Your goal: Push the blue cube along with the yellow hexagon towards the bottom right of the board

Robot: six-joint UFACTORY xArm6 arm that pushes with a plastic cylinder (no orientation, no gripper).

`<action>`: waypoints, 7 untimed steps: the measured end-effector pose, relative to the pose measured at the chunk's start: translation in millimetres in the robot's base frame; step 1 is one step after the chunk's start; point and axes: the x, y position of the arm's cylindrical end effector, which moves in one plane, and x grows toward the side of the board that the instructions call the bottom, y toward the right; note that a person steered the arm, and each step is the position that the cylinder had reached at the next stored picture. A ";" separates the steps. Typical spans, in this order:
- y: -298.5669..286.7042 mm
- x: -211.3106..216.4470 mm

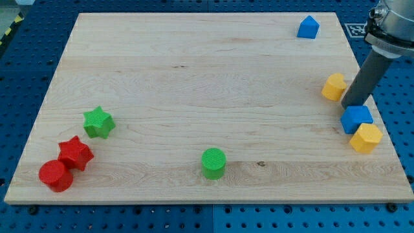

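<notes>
The blue cube (356, 118) lies near the board's right edge, with the yellow hexagon (366, 137) touching its lower right side. My tip (352, 105) is at the cube's upper edge, touching or nearly touching it. The dark rod rises from there toward the view's top right.
Another yellow block (334, 87) lies just left of the rod. A blue house-shaped block (308, 27) sits at the top right. A green cylinder (213, 162) is at the bottom middle. A green star (98, 122), a red star (76, 153) and a red cylinder (55, 175) are at the lower left.
</notes>
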 end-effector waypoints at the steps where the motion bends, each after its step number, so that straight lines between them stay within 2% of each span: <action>1: 0.2 18.3; 5: 3.7 63.9; 7: 26.3 14.1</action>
